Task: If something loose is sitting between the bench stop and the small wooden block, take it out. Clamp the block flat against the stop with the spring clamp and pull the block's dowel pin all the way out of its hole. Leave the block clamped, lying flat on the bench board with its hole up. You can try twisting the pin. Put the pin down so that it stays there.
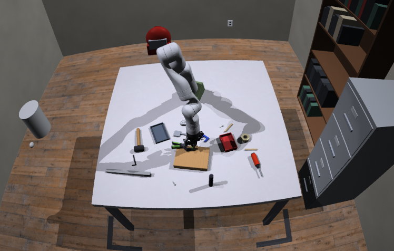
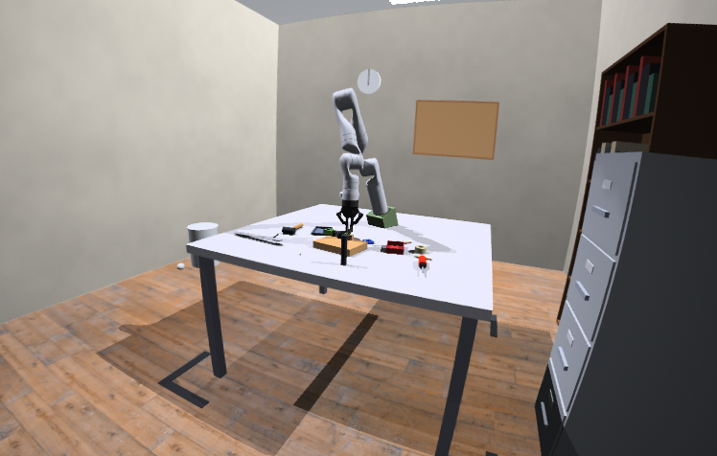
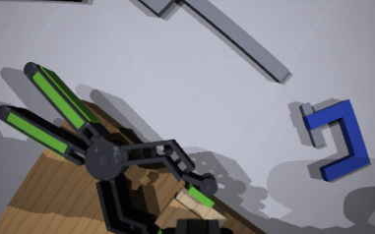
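The bench board (image 1: 192, 161) (image 2: 337, 245) (image 3: 26, 208) lies on the table. The black spring clamp (image 3: 103, 159) (image 1: 185, 146) with green handles lies over its back edge. One green jaw pad presses on pale wooden pieces (image 3: 173, 214) at that edge, the small block and the stop. I cannot tell which piece is which, nor see anything loose between them. My gripper (image 3: 198, 230) (image 1: 193, 147) (image 2: 348, 234) points straight down over these pieces, its fingers nearly together and shut at the pin's place. The dowel pin and its hole are hidden behind the fingers.
A blue C-shaped piece (image 1: 206, 138) (image 3: 359, 143) and a grey flat tool (image 1: 177, 133) (image 3: 245, 44) lie behind the board. A red tray (image 1: 234, 144) and a screwdriver (image 1: 255, 160) are to its right, a mallet (image 1: 138, 148) to its left. A black cylinder (image 1: 210, 180) stands in front.
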{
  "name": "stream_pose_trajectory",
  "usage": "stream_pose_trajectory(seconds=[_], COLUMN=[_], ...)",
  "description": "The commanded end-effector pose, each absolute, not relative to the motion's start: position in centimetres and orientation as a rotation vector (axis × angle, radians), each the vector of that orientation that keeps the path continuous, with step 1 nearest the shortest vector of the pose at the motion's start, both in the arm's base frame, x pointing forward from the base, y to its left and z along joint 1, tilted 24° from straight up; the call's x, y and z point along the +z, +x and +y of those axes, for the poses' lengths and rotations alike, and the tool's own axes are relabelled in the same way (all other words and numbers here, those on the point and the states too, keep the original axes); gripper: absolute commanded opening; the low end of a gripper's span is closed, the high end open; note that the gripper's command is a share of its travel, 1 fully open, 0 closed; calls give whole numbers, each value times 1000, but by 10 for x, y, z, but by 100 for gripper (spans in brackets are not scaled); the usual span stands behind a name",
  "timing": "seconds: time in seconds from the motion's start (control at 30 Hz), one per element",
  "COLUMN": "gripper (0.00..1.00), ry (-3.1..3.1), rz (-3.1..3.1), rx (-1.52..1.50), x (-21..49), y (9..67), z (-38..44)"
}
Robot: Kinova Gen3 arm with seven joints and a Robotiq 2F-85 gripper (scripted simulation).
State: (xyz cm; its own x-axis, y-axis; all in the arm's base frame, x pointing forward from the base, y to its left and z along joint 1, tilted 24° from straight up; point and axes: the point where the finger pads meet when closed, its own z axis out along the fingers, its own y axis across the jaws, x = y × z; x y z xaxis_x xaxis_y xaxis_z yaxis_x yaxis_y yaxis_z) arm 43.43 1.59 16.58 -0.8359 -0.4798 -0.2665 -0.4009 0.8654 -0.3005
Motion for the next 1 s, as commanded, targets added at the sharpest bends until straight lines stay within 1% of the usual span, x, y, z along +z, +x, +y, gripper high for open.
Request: stream_pose_trajectory(seconds=[0.0, 0.5, 0.97], gripper=[10, 10, 10], ry=[-674, -741, -678], rz=[2699, 2686, 2698], rx=[-335, -347, -336], x=[167, 167, 167], y=[435, 435, 435], z=[16, 16, 16])
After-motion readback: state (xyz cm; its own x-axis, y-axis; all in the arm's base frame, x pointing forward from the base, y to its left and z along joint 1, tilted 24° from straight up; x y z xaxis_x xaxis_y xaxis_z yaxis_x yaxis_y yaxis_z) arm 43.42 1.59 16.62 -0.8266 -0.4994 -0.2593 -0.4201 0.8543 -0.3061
